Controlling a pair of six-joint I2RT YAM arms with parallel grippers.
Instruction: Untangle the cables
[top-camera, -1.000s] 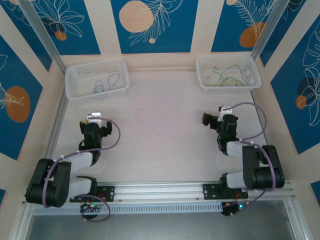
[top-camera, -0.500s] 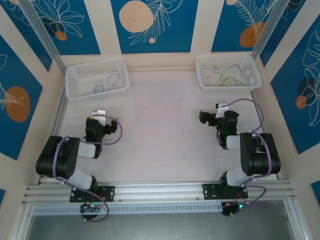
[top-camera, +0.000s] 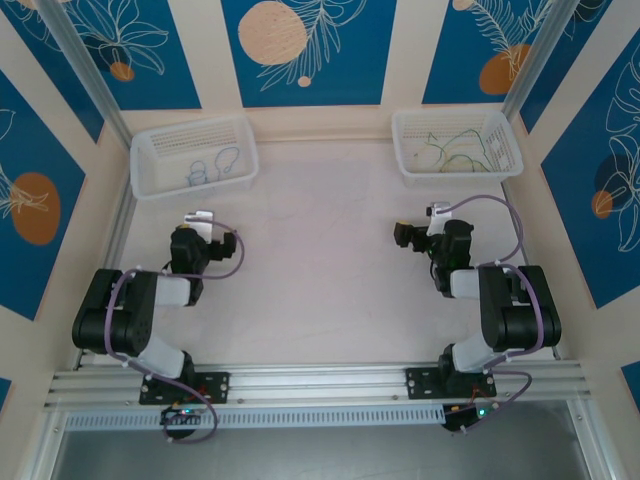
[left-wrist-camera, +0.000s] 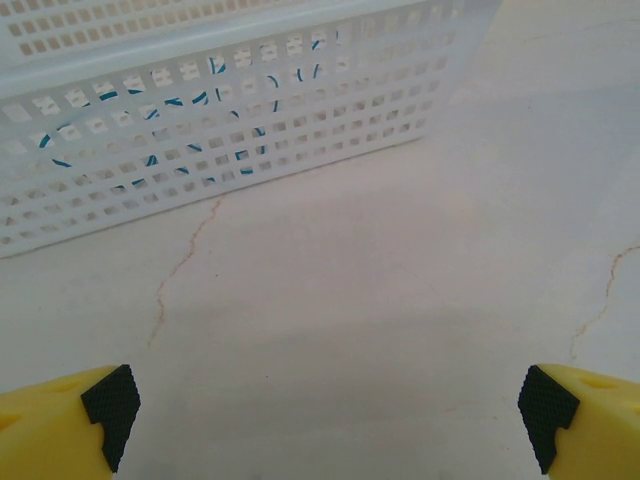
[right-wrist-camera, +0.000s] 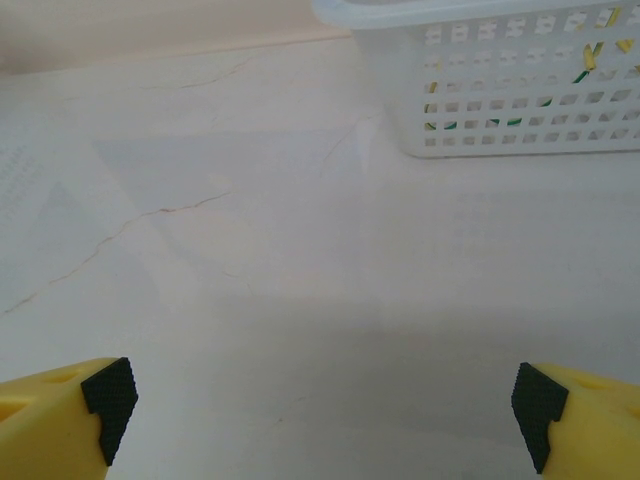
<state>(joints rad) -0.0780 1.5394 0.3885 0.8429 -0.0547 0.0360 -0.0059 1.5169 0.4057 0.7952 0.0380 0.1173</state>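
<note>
Judging by the layout, sorting looks partly done: curly blue cables (top-camera: 212, 164) lie in the far-left basket (top-camera: 190, 126), while thin green and yellow cables (top-camera: 452, 152), possibly tangled, sit in the far-right basket (top-camera: 455, 113). Both baskets are white perforated plastic on a pale, veined table (top-camera: 320, 260). The left gripper (left-wrist-camera: 325, 410) and right gripper (right-wrist-camera: 320, 405) hover near, fingers spread wide, holding nothing.

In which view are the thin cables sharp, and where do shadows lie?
Top external: even light, blue cables and green and yellow cables fine but distinct. Left wrist: left basket sharp, faint broad shadow on the table. Right wrist: right basket slightly soft, similar shadow.
</note>
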